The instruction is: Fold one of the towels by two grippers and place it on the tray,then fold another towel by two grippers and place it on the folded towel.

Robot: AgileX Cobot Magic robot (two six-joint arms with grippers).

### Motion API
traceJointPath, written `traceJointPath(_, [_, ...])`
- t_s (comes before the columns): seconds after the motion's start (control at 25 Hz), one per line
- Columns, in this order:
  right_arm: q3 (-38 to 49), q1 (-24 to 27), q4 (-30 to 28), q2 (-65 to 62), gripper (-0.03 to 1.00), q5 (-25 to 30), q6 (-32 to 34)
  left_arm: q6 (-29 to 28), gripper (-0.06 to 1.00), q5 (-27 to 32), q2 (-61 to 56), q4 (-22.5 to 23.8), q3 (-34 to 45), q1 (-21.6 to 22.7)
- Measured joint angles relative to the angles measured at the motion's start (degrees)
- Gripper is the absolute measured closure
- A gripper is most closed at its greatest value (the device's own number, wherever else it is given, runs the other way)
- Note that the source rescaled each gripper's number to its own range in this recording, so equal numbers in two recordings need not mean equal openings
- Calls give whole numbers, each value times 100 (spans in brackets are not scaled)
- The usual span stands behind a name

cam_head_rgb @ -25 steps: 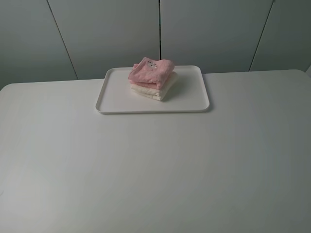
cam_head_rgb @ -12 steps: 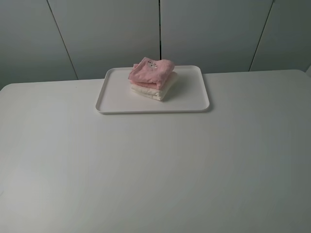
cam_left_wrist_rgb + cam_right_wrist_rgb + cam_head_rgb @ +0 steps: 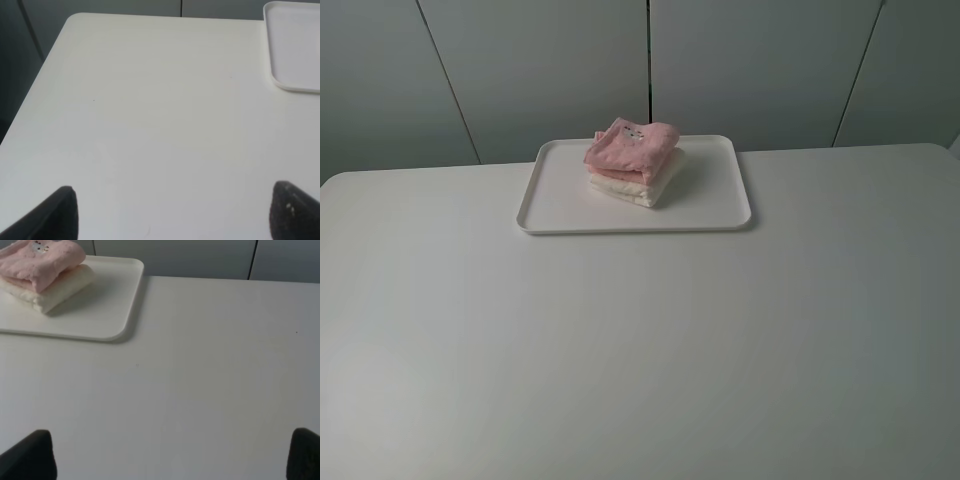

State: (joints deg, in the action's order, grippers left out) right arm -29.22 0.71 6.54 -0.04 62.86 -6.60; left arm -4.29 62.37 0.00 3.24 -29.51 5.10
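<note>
The white tray (image 3: 560, 205) on the surface (image 3: 640, 340) holds the folded cream towel (image 3: 645, 186), with the folded pink towel (image 3: 632, 148) stacked on top. The left claw (image 3: 172, 212) and right claw (image 3: 172, 452) gape wide over bare surface, holding nothing.

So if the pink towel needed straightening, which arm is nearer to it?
Probably the right: its camera shows the pink towel on the tray; the left's sees only a tray corner. Both grippers are open, empty.
</note>
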Motion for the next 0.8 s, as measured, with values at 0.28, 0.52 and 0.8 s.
traceJointPath(0.28, [0, 0, 0, 0, -3, 0, 0, 0, -5, 0, 0, 0, 0, 0])
traceJointPath(0.52, [0, 0, 0, 0, -3, 0, 12, 0, -5, 0, 0, 0, 0, 0])
traceJointPath(0.8, [0, 0, 0, 0, -3, 0, 12, 0, -5, 0, 0, 0, 0, 0])
